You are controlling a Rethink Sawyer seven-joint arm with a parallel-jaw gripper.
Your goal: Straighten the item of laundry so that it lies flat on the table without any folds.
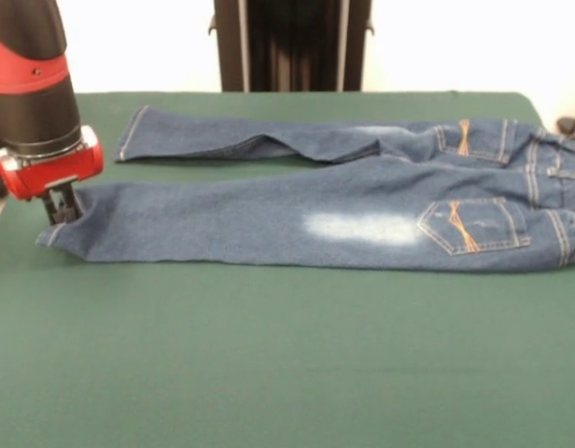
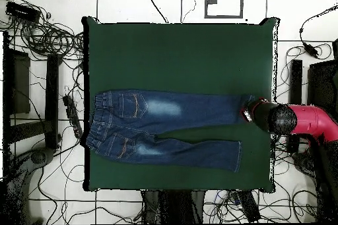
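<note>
Green felt covered the large rectangular tabletop, which stood on a white tiled floor strewn with dark cables; across it lay the small pair of blue denim jeans, spread lengthwise with the back side up. From the front, the waistband sat at the right edge of the tabletop and both legs ran leftward; the nearer leg lay long and mostly smooth, with a faded whitish patch just left of a back pocket stitched in orange; the farther leg angled slightly away, leaving a narrow wedge of green between the two, and showed a soft crease where it met the seat. From overhead, the waistband just overhung the tabletop's left edge, and the two legs parted towards the right, one reaching almost to the right edge, the other stopping shorter. The red and black arm came in from that right side; its black pincer stood upright at the hem of the nearer leg, its tips down on or against the cloth at the cuff; whether it was clenched on the denim or merely pressed there could not be told, since the tips were small and dark.
</note>
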